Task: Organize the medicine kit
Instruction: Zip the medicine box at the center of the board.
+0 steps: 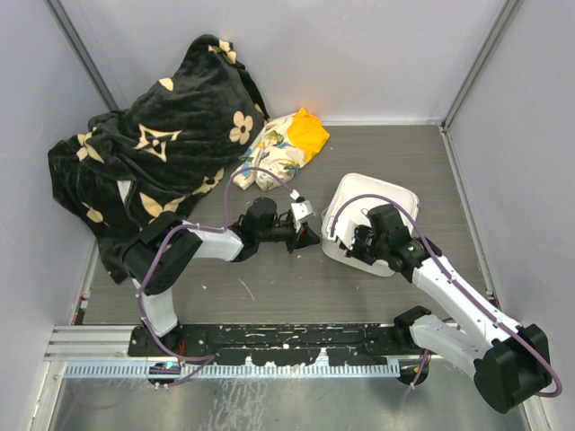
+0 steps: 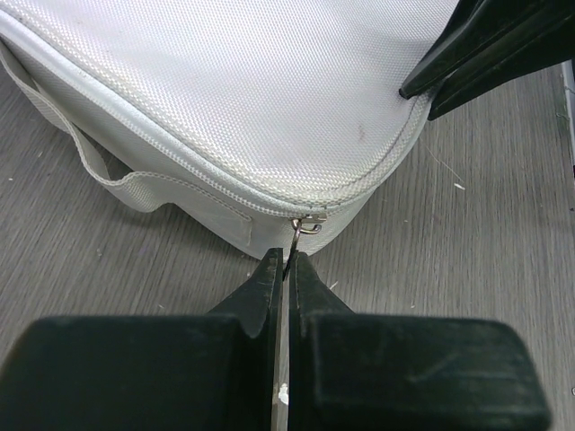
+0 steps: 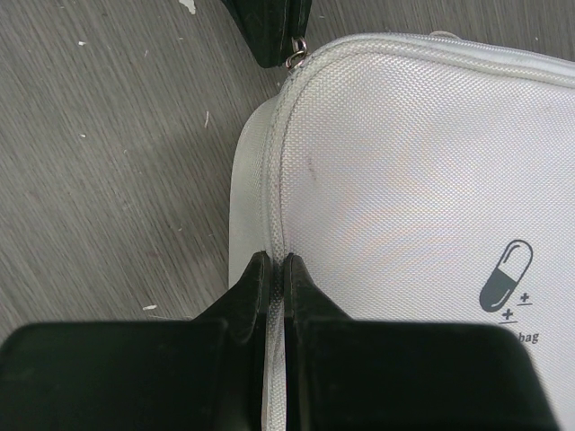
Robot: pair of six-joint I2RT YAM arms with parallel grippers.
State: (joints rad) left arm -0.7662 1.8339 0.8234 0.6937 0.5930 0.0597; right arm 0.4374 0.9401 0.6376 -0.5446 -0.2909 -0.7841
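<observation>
Both grip medicine kit (image 3: 404,162) | left gripper (image 2: 286,269): zipper pull (image 2: 304,227) | right gripper (image 3: 274,268): seam (image 3: 272,206)

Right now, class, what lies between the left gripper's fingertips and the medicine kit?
Only the metal pull ring, pinched in the shut left gripper, joined to the medicine kit at its corner; the left wrist view shows it.
</observation>
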